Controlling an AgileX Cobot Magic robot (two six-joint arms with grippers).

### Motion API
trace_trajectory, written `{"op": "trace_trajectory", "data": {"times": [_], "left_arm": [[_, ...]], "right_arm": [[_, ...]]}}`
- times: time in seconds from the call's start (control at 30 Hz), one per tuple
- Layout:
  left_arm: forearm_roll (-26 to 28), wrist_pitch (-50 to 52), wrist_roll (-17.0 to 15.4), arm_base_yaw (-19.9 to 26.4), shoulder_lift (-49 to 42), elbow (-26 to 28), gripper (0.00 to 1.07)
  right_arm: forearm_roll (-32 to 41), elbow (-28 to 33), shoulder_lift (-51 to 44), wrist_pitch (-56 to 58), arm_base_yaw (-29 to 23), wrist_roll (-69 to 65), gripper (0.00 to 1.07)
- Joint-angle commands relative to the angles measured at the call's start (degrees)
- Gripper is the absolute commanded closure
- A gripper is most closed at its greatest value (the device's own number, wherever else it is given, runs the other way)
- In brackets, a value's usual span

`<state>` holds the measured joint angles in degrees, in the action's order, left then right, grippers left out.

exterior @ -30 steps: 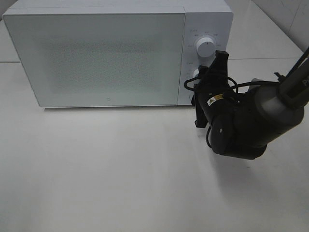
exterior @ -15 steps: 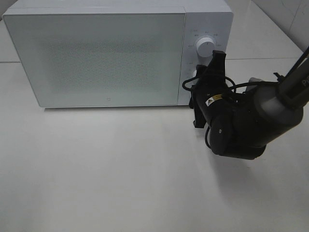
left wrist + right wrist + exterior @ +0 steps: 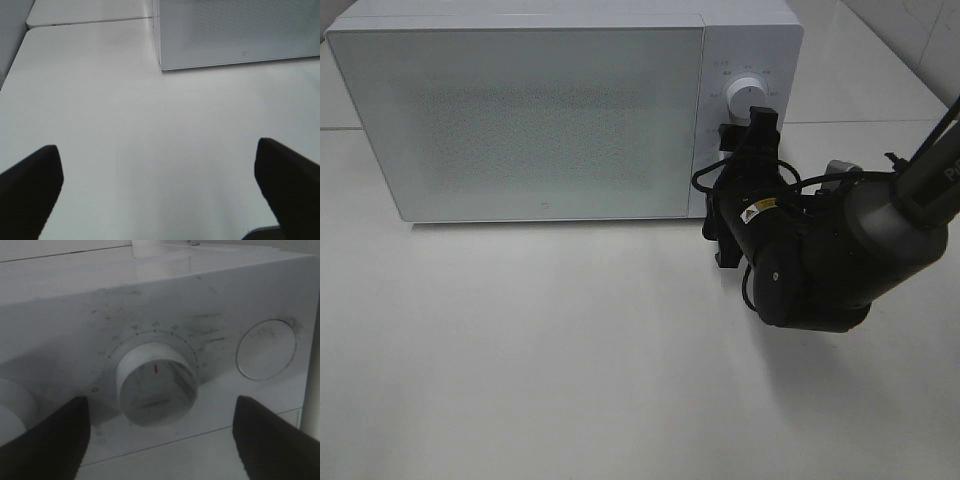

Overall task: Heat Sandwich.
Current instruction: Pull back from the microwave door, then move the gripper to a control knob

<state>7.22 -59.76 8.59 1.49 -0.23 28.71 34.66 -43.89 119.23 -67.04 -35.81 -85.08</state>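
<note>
**Operator:** Report the state of the right pincer (image 3: 162, 407).

**Technician:** Its jaws are set wide. The two dark fingers (image 3: 50, 440) stand on either side of a white dial (image 3: 155, 382) on the control panel of the microwave (image 3: 540, 120). There is a clear gap at each side and nothing is gripped. The dial is directly ahead of the pincer, centred between the fingertips, and the red mark (image 3: 156, 368) on its face is visible.

**Operator:** What else is near that pincer?

**Technician:** A second knob (image 3: 12, 407) lies just beyond one finger. A flush round disc (image 3: 265, 350) lies beyond the other finger. Both are on the same panel.

**Operator:** Report the state of the left pincer (image 3: 157, 147).

**Technician:** It is also wide open with nothing between its fingers. It hangs above the bare white table (image 3: 150, 100). The lower corner of the microwave is ahead of it and well apart from it.

**Operator:** Where is the sandwich?

**Technician:** I cannot tell. It does not show near either pincer. The microwave door (image 3: 520, 115) is closed, and its frosted panel does not let the interior be seen.
</note>
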Motion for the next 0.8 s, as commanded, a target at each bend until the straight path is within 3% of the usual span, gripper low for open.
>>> {"op": "trace_trajectory", "data": {"times": [0.03, 0.33, 0.8], "left_arm": [[0.52, 0.63, -0.11, -0.29, -1.49, -0.17, 0.05], [0.52, 0.63, -0.11, -0.29, -1.49, -0.17, 0.05], [0.52, 0.63, -0.11, -0.29, -1.49, -0.17, 0.05]], "right_arm": [[-2.01, -0.74, -0.52, -1.03, 0.40, 1.03, 0.31], [-5.50, 1.55, -1.60, -0.86, 0.29, 0.11, 0.31], [-9.80, 14.67, -11.34, 2.29, 0.29, 0.57, 0.31]]}}
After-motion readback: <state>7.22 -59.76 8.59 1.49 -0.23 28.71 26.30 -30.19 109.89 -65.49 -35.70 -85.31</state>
